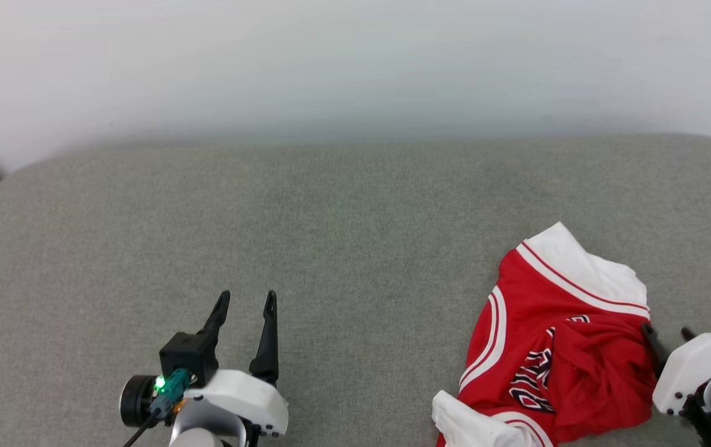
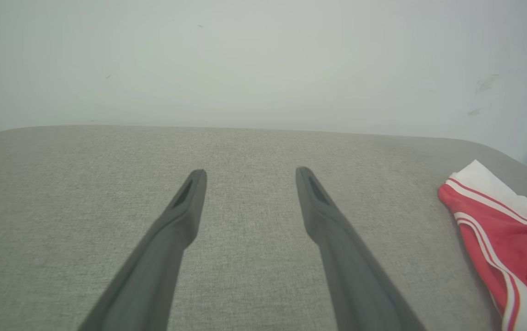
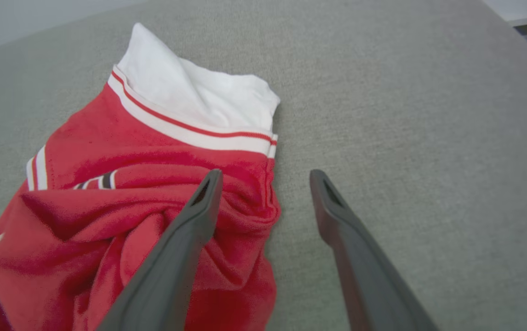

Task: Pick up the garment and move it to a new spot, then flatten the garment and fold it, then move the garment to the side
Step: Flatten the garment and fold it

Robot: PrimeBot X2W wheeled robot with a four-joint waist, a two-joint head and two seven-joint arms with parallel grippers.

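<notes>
Plainly, the garment point(image 1: 554, 335) lies crumpled on the grey cloth-covered bench point(image 1: 330, 223). It is a red heap with one white sleeve at its far end and another at its near end. Red-and-white striped trim runs along the sleeve seam and the neckline, and part of the black, white-outlined lettering shows among the folds.

The right gripper point(image 1: 666, 331) sits at the garment's right edge, its jaws spread wide and holding nothing. In the right wrist view the garment point(image 3: 107, 193) is bunched into deep wrinkles. The right gripper point(image 3: 266, 174) straddles its edge, one finger point(image 3: 185, 239) over the wrinkled red cloth and the other over bare bench just beside it. Whether that finger touches the cloth cannot be told.

The left gripper point(image 1: 247, 297) hovers well to the garment's left, clear of it, jaws wide open and empty above bare bench. In the left wrist view the left gripper point(image 2: 250, 173) points past the garment point(image 2: 498, 230), which lies off to its right.
</notes>
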